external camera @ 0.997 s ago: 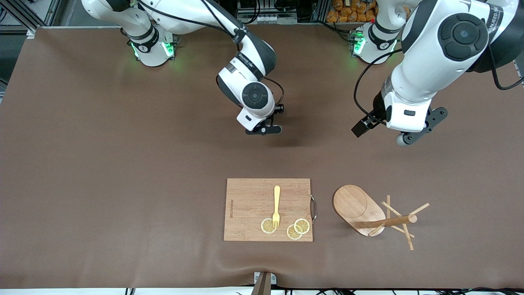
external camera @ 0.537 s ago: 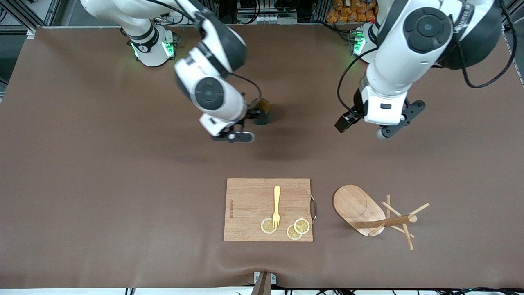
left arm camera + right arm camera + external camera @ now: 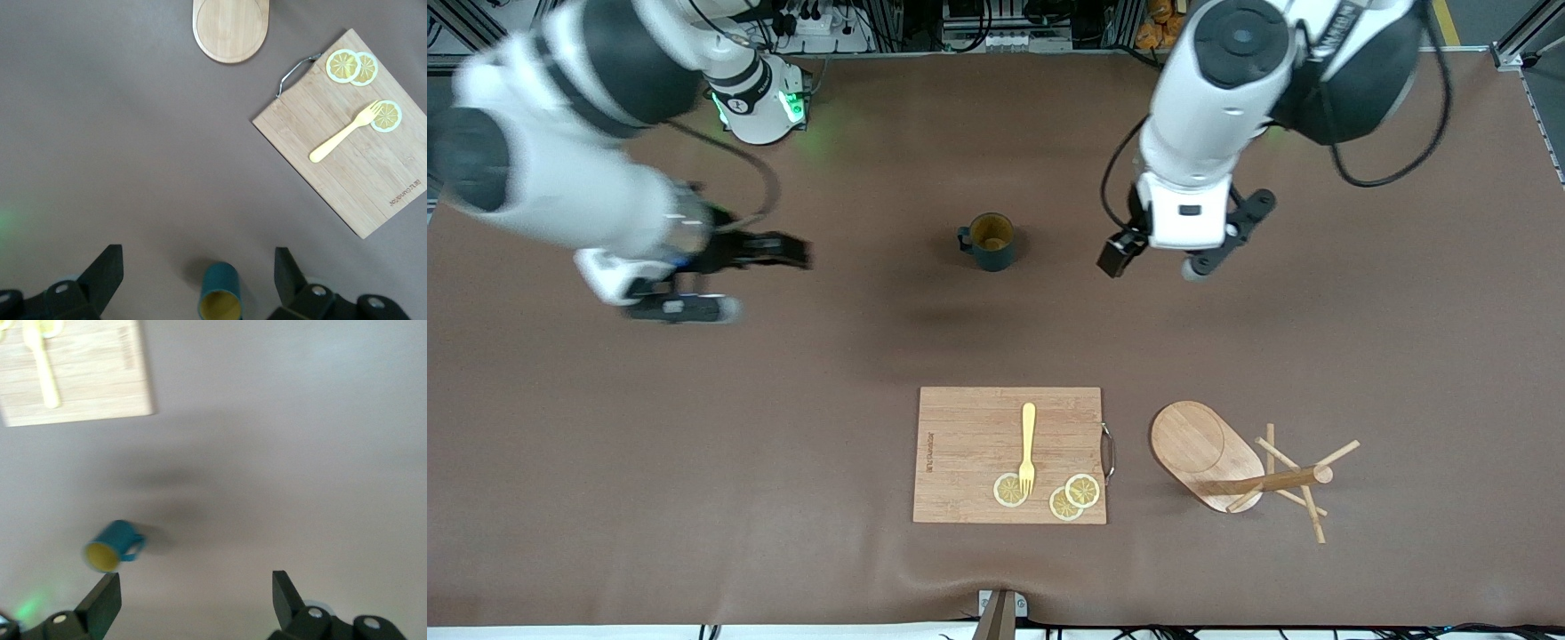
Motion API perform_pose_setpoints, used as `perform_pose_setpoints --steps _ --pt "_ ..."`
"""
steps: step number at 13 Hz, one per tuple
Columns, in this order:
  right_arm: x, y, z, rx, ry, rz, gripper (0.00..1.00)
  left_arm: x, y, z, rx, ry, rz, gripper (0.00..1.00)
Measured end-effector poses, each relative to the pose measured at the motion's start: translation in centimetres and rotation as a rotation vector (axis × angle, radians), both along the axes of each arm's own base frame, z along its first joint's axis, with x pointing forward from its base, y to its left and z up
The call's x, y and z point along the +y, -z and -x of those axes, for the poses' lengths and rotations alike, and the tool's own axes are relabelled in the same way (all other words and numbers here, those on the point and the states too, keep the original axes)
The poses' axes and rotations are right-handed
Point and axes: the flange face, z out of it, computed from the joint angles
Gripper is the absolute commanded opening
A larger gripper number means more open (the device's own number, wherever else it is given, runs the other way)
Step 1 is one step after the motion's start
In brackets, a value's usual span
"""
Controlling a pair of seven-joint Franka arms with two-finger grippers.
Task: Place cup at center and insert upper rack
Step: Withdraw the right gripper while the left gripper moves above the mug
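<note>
Front view: cup [image 3: 992, 241] upright on the counter [image 3: 694, 462], roughly mid-counter, handle turned toward the right arm's end, mouth up, tan inside showing. Right pincer [image 3: 720, 280] over bare counter at the right arm's end, well apart from the cup, jaws apart, nothing in them. Left pincer [image 3: 1152, 260] up in the air near the cup, toward the left arm's end, jaws apart, empty. Upper rack [image 3: 1232, 467] standing upright, nearer the camera than the cup, just beside the cutting board [image 3: 969, 444]; post rising from the oval base, pegs fanned at its tip. Fork [image 3: 1028, 447] and lemon slices [image 3: 1073, 496] on the board.

Left wrist view: fingers [image 3: 107, 270] spread wide, cup between them low in frame, oval base of the rack up top.

Right wrist view: fingers [image 3: 107, 600] wide, cup standing free, untouched.

Judgement: cup placement looks done; rack part not yet begun, nothing gripped
</note>
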Motion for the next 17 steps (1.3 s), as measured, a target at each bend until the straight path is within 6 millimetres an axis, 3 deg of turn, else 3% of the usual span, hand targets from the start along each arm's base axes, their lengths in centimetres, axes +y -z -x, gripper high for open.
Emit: perform_pose_setpoints --steps 2,5,9,11,15,17 --pt "-5.8 -1.1 -0.6 -0.049 -0.112 0.121 1.0 -3.4 1.1 1.3 -0.016 -0.029 -0.032 1.0" --pt "-10.1 -2.4 -1.4 -0.126 -0.151 0.184 1.0 -9.2 3.6 3.8 -0.045 -0.107 -0.082 1.0" --pt "-16.0 -3.8 -3.3 -0.274 -0.139 0.202 1.0 -17.3 8.9 7.9 -0.111 -0.241 -0.15 1.0" --pt "-17.8 -4.0 -3.5 -0.297 -0.15 0.211 1.0 -20.8 10.9 10.4 -0.13 -0.282 -0.159 1.0" --pt "-18.3 -3.2 -3.3 -0.283 -0.111 0.134 1.0 -26.0 13.7 15.1 -0.173 -0.329 -0.165 1.0" --pt "-19.1 -3.3 -2.6 -0.268 -0.085 0.109 1.0 -28.1 16.8 17.5 -0.205 -0.331 -0.196 1.0"
